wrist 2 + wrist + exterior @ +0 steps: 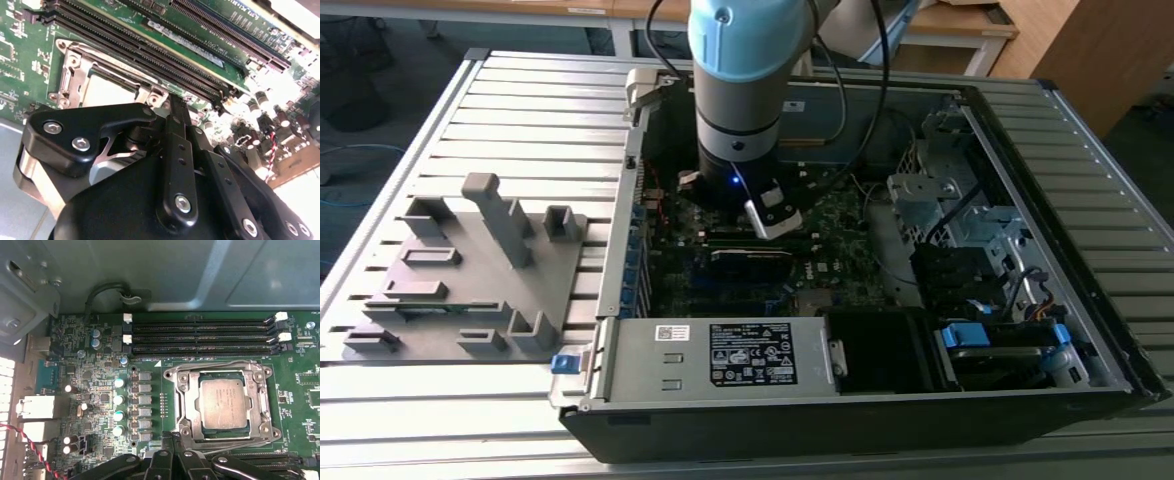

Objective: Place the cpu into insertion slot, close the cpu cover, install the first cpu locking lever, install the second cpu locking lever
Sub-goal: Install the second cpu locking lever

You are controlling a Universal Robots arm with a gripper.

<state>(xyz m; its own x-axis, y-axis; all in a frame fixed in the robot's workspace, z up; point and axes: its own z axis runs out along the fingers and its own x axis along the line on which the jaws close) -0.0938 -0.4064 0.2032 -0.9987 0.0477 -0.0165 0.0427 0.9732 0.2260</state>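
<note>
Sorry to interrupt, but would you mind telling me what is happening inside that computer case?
The robot arm reaches into the open computer case, its gripper low over the motherboard at the socket's edge. The cpu already sits in the insertion slot, with the cpu cover down around it. The jaws hold nothing.

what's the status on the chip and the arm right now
Gripper shut, empty, at socket edge. Chip seated in socket, cover down around it. Nothing in the way.

A workshop: slatted metal bench (520,110), opened computer case (881,300).
</note>
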